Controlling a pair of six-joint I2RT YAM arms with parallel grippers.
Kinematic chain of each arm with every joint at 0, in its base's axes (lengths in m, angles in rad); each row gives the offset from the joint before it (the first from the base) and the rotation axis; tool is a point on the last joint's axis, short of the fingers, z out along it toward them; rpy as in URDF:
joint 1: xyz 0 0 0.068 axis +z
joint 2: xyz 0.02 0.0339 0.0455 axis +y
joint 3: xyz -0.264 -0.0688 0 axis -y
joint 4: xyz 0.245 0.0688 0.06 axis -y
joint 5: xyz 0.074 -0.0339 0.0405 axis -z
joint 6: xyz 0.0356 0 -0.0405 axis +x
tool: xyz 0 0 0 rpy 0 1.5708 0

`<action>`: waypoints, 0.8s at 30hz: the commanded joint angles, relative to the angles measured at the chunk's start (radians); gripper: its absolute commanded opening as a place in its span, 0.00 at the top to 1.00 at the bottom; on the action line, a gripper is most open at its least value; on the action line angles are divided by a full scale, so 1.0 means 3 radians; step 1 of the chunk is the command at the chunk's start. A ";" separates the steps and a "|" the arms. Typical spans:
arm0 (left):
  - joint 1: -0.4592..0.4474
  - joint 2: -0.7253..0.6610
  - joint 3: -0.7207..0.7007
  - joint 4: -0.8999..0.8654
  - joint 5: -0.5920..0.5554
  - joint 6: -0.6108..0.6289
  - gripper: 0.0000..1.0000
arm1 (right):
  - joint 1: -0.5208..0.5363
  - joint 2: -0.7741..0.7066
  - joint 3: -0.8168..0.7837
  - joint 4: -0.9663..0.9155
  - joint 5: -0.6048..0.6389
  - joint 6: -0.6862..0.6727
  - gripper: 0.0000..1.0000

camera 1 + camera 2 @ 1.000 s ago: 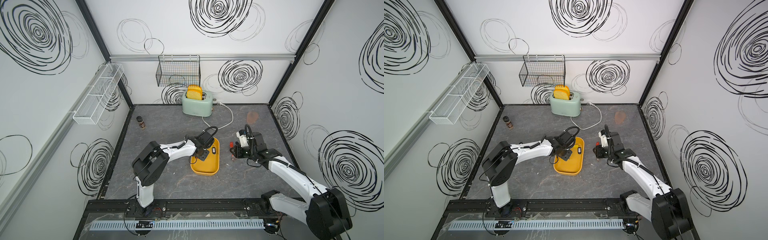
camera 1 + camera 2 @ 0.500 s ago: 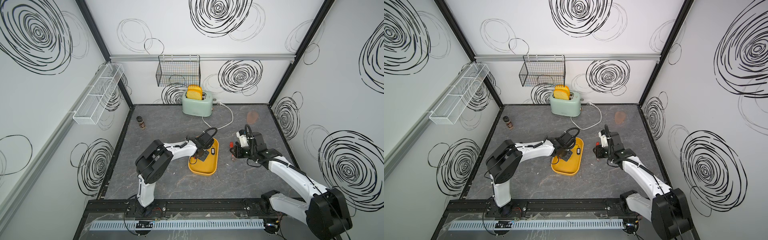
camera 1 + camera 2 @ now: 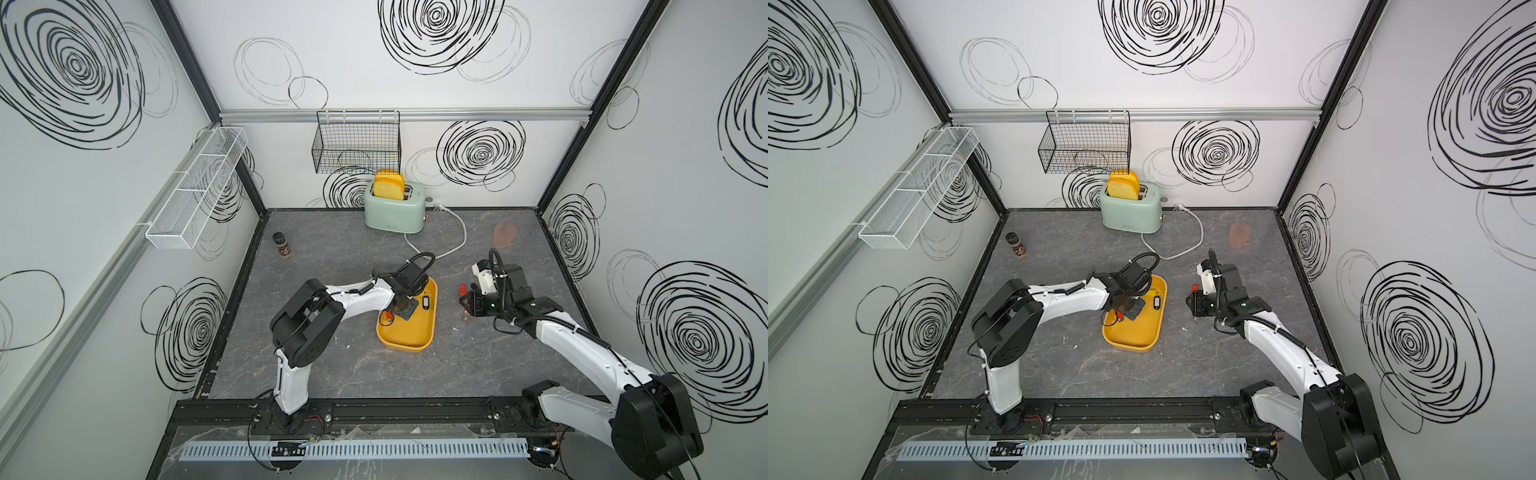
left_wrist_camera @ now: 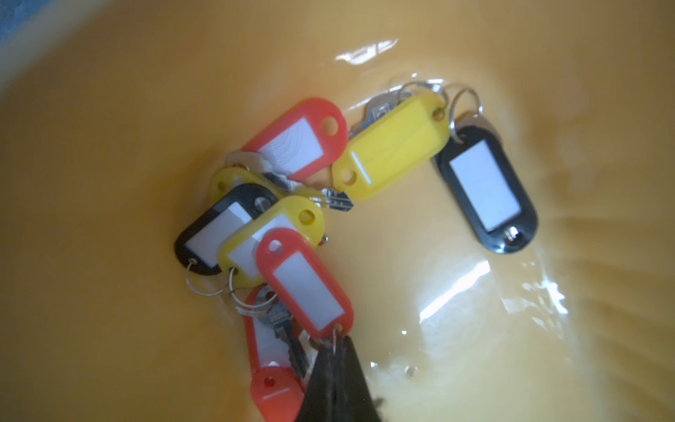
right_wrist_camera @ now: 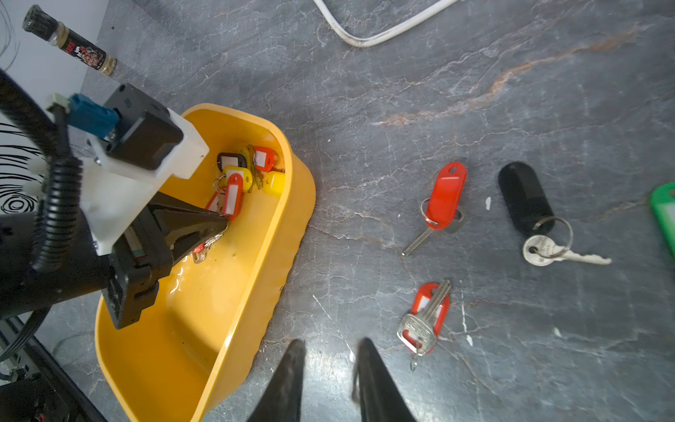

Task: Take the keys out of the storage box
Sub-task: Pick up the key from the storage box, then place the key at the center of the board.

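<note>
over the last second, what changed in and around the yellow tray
The left gripper closed its jaws inside the storage box, pinching the ring end of a red-tagged key. The box's near end seems to have swung slightly toward the left arm. The right gripper stayed where it was, open above the table.

Both top views look down from high up at the whole gray table (image 3: 332,249). The left wrist camera is very close over the keys (image 4: 303,285) in the yellow box (image 4: 109,146); the right wrist camera sees them from farther back.
</note>
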 commanded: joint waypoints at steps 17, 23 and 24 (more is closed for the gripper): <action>0.0144 -0.0786 0.0171 -0.0310 0.0118 -0.0192 1.00 | -0.0025 0.0086 -0.0004 0.0115 -0.0012 -0.0028 0.71; 0.0354 -0.1190 0.0022 -0.0447 0.0028 -0.0246 1.00 | -0.0015 0.0151 0.0029 0.0156 -0.0046 -0.0016 0.71; 0.0401 -0.1248 -0.0012 -0.0470 0.0017 -0.0258 1.00 | -0.0010 0.0166 0.0035 0.0162 -0.0052 -0.0015 0.71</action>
